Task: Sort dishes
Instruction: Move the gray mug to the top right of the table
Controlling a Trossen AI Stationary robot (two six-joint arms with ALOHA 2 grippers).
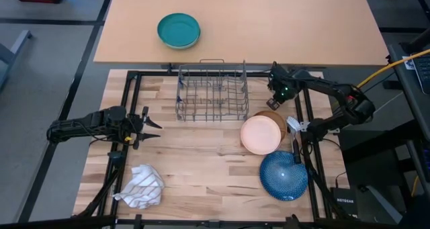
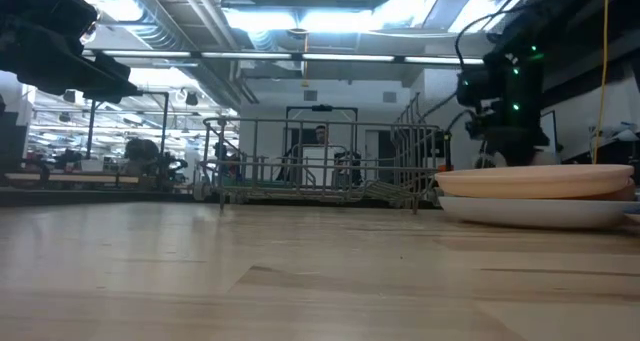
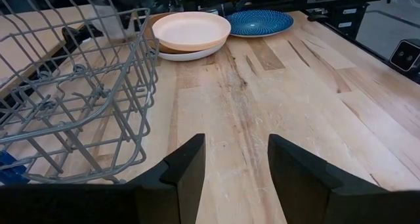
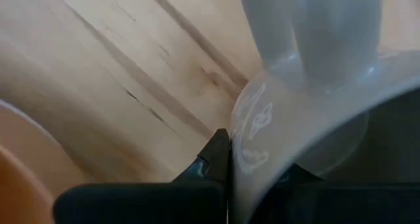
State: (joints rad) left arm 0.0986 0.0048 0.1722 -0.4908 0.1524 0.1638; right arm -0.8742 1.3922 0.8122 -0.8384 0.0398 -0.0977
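Wood planks in pale butcher-block tones make up the table (image 1: 201,162), which sits inside a black metal frame; behind it a smooth tan table (image 1: 282,27) carries a teal-green bowl (image 1: 179,30). A grey wire rack (image 1: 212,91) stands near the back edge of the plank table. Just beside its right end a peach-pink bowl (image 1: 262,133) rests on top of a white plate (image 3: 197,53), whose rim shows under the bowl in the low view and the left wrist view. A blue plate (image 1: 283,176) with a speckled pattern lies flat in front of them, close to the table's right edge. A white cloth with dark stripes (image 1: 142,187) is crumpled near the front left corner. The left tool (image 1: 152,125) hangs over the left side of the table, well apart from the dishes, its fingers partly open and empty. The right tool (image 1: 273,86) is at the back right, just beyond the rack's right end, its jaws pinched narrowly on the rim of a small grey mug (image 4: 308,79), which fills the right wrist view above the wood grain. Across the table at low level the room shows a ceiling with bright strip lights and exposed ducts, shelving and equipment, and a person (image 2: 320,141) far off behind the rack.
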